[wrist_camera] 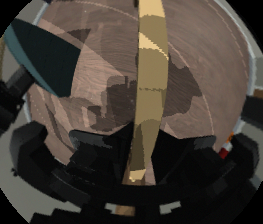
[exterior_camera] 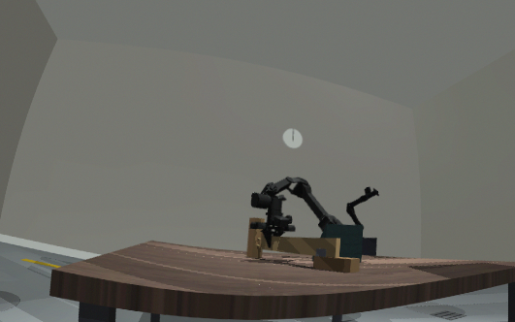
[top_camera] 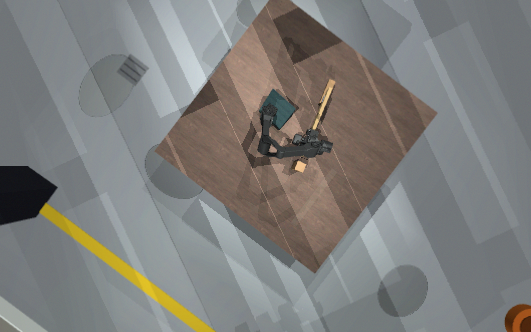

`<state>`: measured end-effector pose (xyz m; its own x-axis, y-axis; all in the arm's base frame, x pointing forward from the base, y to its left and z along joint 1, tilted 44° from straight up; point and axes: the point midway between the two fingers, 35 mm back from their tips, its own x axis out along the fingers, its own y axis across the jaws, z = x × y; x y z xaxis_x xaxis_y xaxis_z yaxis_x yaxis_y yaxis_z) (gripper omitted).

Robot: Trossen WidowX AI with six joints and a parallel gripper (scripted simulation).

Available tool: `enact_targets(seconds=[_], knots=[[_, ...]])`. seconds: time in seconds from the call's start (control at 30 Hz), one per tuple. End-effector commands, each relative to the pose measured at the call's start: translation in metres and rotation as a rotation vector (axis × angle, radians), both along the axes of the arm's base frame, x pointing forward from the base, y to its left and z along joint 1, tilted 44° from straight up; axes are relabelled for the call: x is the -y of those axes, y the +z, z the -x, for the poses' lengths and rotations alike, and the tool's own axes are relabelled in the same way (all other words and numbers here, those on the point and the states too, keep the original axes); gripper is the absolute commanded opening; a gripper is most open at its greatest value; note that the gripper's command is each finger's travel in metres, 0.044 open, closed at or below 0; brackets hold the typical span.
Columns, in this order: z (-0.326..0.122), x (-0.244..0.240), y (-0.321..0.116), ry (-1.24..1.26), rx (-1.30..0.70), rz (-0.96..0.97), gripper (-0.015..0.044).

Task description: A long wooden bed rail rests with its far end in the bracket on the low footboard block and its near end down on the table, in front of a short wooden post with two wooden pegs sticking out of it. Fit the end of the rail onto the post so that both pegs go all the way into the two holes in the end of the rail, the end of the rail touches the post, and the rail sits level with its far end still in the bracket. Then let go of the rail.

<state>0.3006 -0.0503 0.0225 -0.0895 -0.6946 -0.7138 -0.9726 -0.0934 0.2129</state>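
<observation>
Brown wood-grain table carries post and footboard block

The dark-edged table [top_camera: 250, 200] [exterior_camera: 175, 286] [wrist_camera: 97, 50] bears an upright wooden post [top_camera: 300, 166] [exterior_camera: 253, 244], a low footboard block [exterior_camera: 337, 264] well apart from it, and a dark teal block [top_camera: 281, 111] [exterior_camera: 351, 240] [wrist_camera: 52, 62].

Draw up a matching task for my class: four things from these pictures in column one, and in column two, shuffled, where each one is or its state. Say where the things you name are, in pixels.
Column one
1. gripper [top_camera: 312, 135] [exterior_camera: 269, 242] [wrist_camera: 139, 124]
2. wooden rail [top_camera: 323, 106] [exterior_camera: 307, 244] [wrist_camera: 152, 75]
3. footboard block [exterior_camera: 337, 264]
4. round clock [exterior_camera: 292, 138]

Column two
A. high on the wall
B. low on the table, under the far end of another thing
C. closed on a long wooden thing
D. between two fingers near one end

Right pairs
1-C
2-D
3-B
4-A
</observation>
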Motion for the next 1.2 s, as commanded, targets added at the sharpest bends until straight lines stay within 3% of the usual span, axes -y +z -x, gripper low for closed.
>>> enact_targets(seconds=[0.0,1.17], knots=[[0.0001,-0.0021,-0.0006,0.001,0.000,-0.009,0.0000],[-0.0012,0.0031,0.0045,0.001,0.000,-0.009,0.0000]])
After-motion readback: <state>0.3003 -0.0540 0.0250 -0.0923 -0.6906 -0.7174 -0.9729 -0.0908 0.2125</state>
